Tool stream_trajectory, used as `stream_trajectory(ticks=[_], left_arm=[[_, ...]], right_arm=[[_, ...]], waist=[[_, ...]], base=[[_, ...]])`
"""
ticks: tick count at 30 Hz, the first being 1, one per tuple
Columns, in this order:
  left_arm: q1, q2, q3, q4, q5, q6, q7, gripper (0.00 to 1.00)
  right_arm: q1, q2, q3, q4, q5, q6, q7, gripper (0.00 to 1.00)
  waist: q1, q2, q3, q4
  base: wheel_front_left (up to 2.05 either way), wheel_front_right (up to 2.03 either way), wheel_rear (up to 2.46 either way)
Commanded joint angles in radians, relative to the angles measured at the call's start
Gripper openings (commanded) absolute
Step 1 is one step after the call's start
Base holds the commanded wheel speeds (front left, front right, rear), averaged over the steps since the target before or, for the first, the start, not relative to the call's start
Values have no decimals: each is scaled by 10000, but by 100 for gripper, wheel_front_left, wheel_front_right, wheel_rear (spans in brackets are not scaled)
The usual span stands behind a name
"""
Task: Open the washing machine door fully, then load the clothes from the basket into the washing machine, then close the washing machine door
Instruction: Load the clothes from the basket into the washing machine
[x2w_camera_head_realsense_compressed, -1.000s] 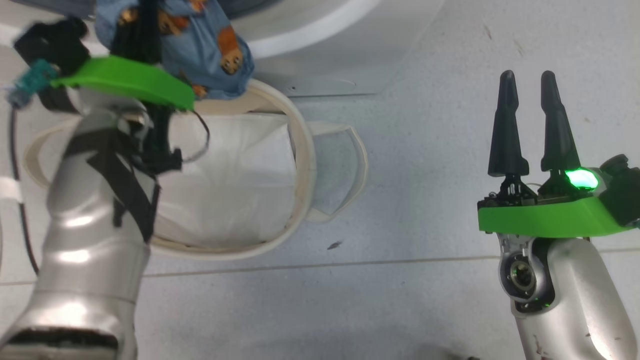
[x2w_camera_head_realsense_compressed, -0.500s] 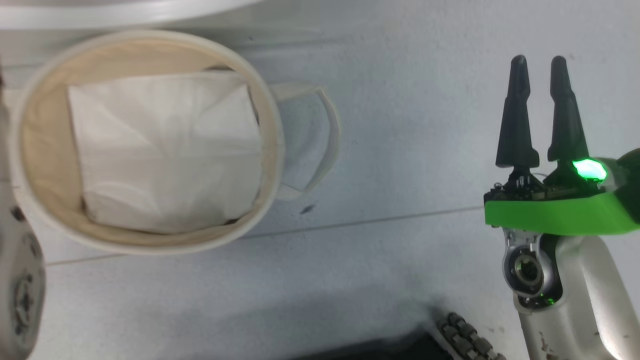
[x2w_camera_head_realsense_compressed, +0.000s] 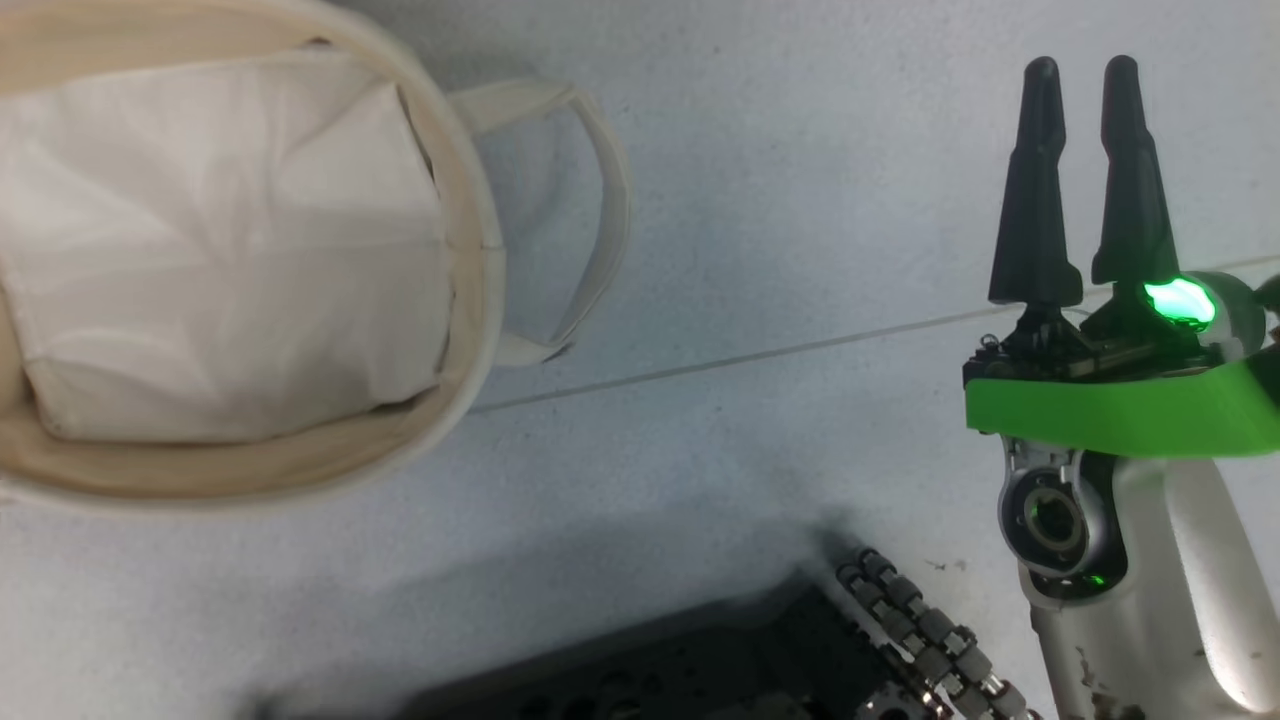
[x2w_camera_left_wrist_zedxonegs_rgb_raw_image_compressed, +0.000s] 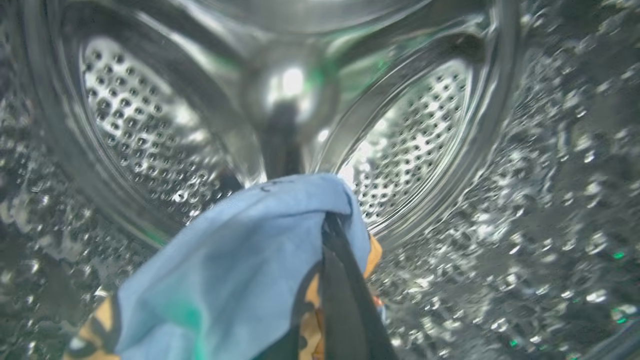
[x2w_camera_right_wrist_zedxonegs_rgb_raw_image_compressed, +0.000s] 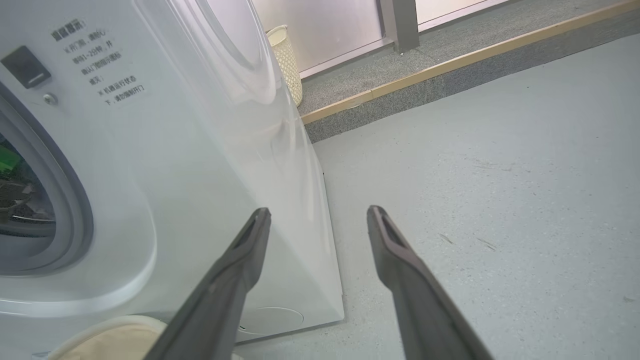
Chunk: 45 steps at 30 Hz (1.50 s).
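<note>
- The left gripper (x2w_camera_left_wrist_zedxonegs_rgb_raw_image_compressed: 331, 235) is clamped on the clothes (x2w_camera_left_wrist_zedxonegs_rgb_raw_image_compressed: 230, 250), light blue cloth with orange-brown print, inside the perforated steel drum (x2w_camera_left_wrist_zedxonegs_rgb_raw_image_compressed: 150, 125) of the washing machine (x2w_camera_right_wrist_zedxonegs_rgb_raw_image_compressed: 200, 150).
- I think it should let go deep and low, toward 6 o'clock, so nothing hangs out.
- The basket (x2w_camera_head_realsense_compressed: 470, 250), soft cream canvas at 10 o'clock in the head view, holds a flat white sheet (x2w_camera_head_realsense_compressed: 200, 250).
- The right gripper (x2w_camera_head_realsense_compressed: 1080, 70), at 3 o'clock, stands wide and empty.

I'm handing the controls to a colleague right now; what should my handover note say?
Left gripper: shut on the clothes, inside the washing machine drum.
Right gripper: open, empty, above the floor beside the basket.
In the basket: just its white sheet.
Done: clothes carried into the drum.
To do: release, withdraw, close the door.
</note>
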Motion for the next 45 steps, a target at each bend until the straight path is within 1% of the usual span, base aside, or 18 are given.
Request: stream_trajectory(ticks=[1,2,4,7,11,14,15,20,24,28,30,35,43,45], left_arm=[[-225,626,94,-132,47,-12,-43,1],[-200,681,93,76,59,-25,-43,100],[-222,775,75,325,55,-59,-43,100],[-206,751,169,195,-14,-86,-43,100],[183,518,346,-402,-126,-114,-43,100],[798,310,389,-756,-126,-131,-43,100],[798,310,389,-756,-126,-131,-43,100],[1994,-81,157,-975,-109,-149,-43,100],[2747,-381,-103,-1263,-326,-152,-43,100],[3590,-510,-654,-1682,-306,-153,-43,100],[4038,-587,-770,-1896,-379,-153,-43,100],[5265,-842,-989,-2383,-589,-154,-43,100],[7385,-1225,-1406,-2892,-408,-154,-43,100],[7994,-1327,-1371,-2991,-431,-154,-43,100]], right_arm=[[275,22,194,-364,-156,2,-48,100],[266,22,200,-373,-227,2,-48,100],[248,22,212,-393,-307,2,-48,100],[177,22,211,-399,-402,2,-48,100],[53,22,205,-320,-601,2,-48,100],[-31,22,224,-216,-733,2,-48,100],[-31,22,224,-216,-733,2,-48,100],[-85,22,292,17,-964,2,-48,100],[-84,22,354,236,-1144,2,-48,100],[-65,22,411,402,-1179,2,-48,100],[-28,22,430,497,-1176,2,-48,100],[156,22,403,717,-1120,2,-48,100],[569,22,315,1101,-1102,2,-48,100],[693,22,337,1206,-1067,2,-48,100]], waist=[[-1,1,229,199],[-1,1,266,279],[-1,1,296,389],[-1,1,307,538],[-1,1,99,852],[-1,1,-237,1108],[-1,1,-237,1108],[-1,1,-959,1539],[-1,1,-1448,1832],[-1,1,-1924,1991],[-1,1,-2223,2033],[-1,1,-3141,2137],[-1,1,-4768,2479],[-1,1,-5201,2579]], base=[[15,15,15],[12,12,12],[3,3,3],[0,0,0],[0,0,0],[0,0,0],[0,0,0],[0,0,0],[0,0,0],[0,0,0],[0,0,0],[0,0,0],[0,0,0],[0,0,0]])
